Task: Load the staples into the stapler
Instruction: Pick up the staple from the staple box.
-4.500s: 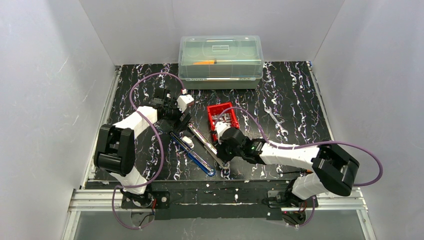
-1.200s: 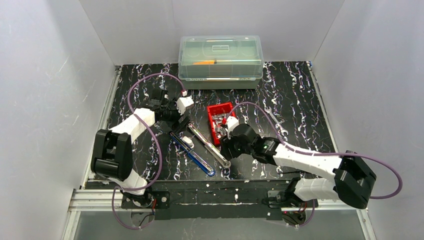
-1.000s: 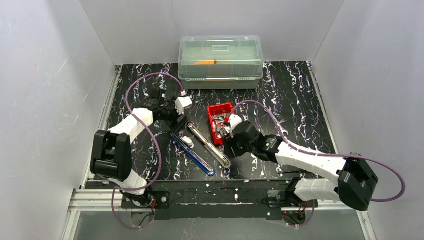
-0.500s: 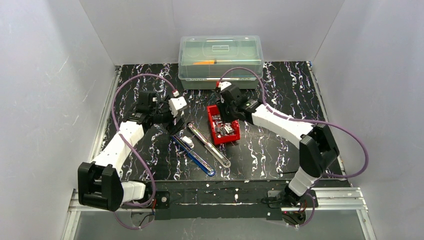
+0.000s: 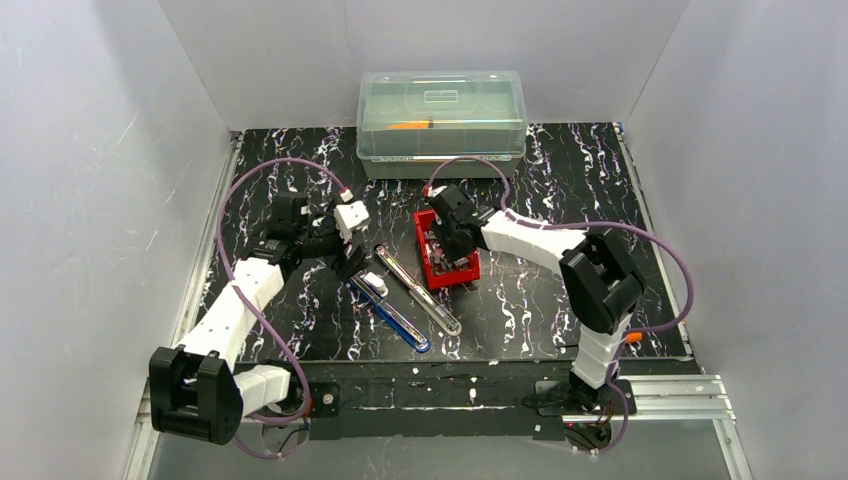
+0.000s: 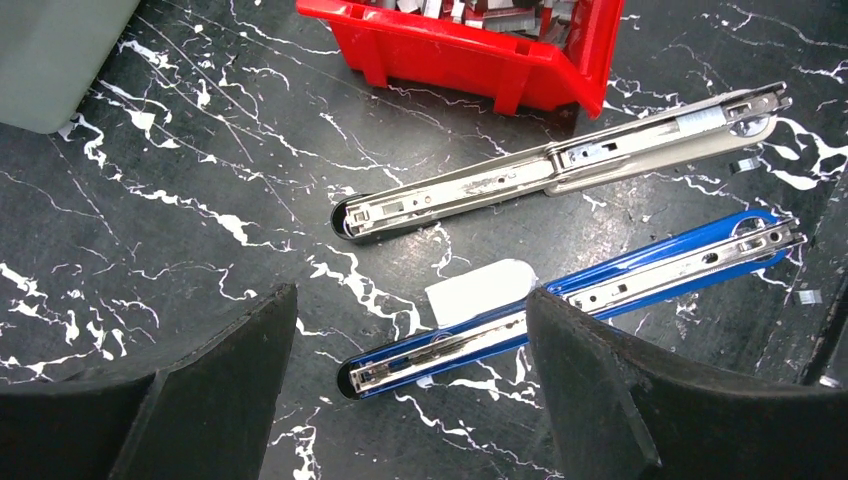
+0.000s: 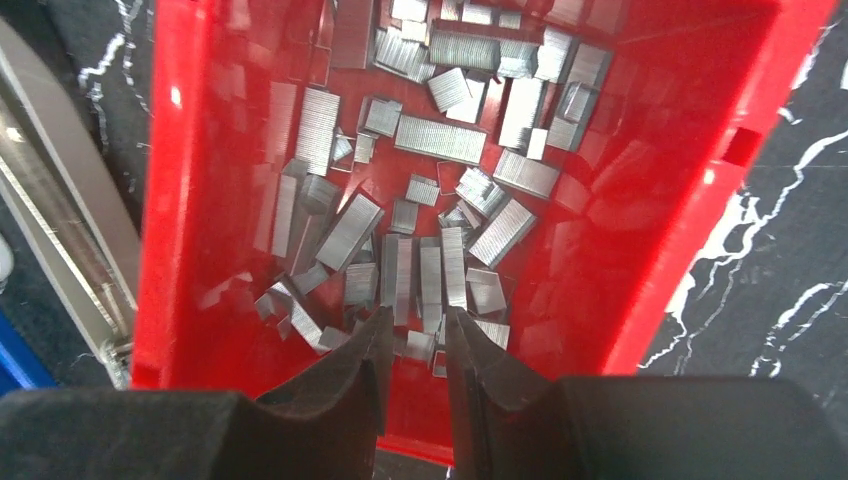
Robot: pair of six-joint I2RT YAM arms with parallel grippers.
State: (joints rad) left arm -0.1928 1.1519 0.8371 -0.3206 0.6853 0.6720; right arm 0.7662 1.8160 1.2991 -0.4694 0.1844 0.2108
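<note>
Staples (image 7: 440,140) loose in red bin (image 7: 160,200), strips pointing every way, right gripper (image 7: 415,335) down in bin, fingers nearly together, grip unclear, silver stapler (image 6: 480,185) and blue stapler (image 6: 620,280) left of bin, long axes far-left to near-right, left gripper (image 6: 410,305) above, fingers wide apart

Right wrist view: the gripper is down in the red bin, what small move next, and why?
Probably close the right gripper on the staples between its fingertips. Its fingers stand narrowly apart, low in the red bin, with short strips in the gap, and no grip is clear yet.
</note>
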